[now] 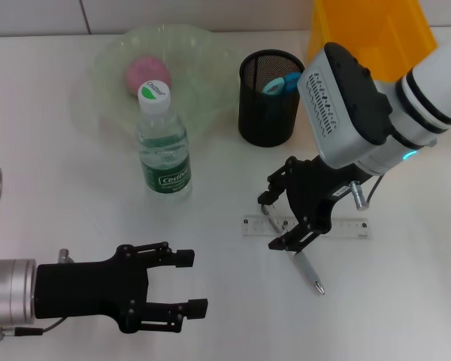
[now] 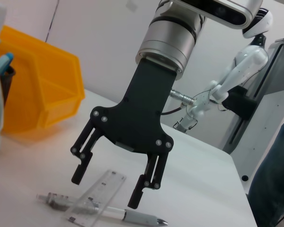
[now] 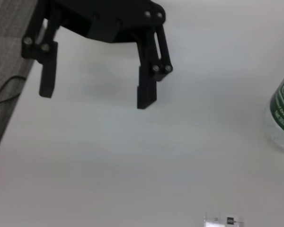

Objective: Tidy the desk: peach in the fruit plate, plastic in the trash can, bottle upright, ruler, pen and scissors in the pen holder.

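1. Right hand [image 1: 279,222] hung low over the clear ruler [image 1: 307,227] and the pen [image 1: 301,263] on the white table [image 1: 406,301], its fingers spread wide with nothing between them; the left wrist view showed both fingertips just above the two items, not gripping either.
2. The ruler lay flat, crossed by the pen, which ran beneath it with its tip pointing toward the robot.
3. Left hand [image 1: 186,282] hovered near the robot's own edge of the table, on its left side, fingers wide open and empty, well apart from everything else.
4. A water bottle [image 1: 162,145] with a white cap and green label stood upright just in front of the plate.
5. The pale green fruit plate [image 1: 105,75] sat at the far side of the table, and a pink round fruit [image 1: 141,73], probably the peach, lay in it, partly hidden behind the bottle cap.
6. The black mesh pen holder [image 1: 269,99] stood beside the plate, to the right of it, with something blue [image 1: 279,84] sticking up inside; I could not tell whether it was the scissors.
7. A yellow bin [image 1: 376,30] stood at the far right, behind the right arm.
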Action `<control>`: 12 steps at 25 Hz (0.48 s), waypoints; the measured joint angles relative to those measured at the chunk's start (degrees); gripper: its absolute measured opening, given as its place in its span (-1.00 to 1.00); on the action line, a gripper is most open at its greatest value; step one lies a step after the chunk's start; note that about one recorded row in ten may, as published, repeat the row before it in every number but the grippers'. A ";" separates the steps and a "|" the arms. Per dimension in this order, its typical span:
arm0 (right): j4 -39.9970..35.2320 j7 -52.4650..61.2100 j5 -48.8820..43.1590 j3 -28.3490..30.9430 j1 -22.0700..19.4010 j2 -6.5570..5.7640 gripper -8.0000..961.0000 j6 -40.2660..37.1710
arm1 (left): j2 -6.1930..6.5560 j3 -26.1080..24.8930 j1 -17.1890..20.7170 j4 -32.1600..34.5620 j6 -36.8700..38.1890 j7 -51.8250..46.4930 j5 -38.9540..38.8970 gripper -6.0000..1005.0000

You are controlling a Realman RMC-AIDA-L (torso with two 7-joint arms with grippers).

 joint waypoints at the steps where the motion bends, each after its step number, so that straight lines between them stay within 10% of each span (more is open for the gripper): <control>1: 0.50 -0.03 0.28 -0.27 0.11 0.00 0.53 0.57 | 0.13 0.04 0.17 0.00 -0.04 -0.10 0.01 0.68; 12: 6.51 -1.61 3.59 -3.83 1.88 0.17 0.53 6.99 | 0.24 -0.15 0.55 0.01 -0.16 -0.30 0.01 0.68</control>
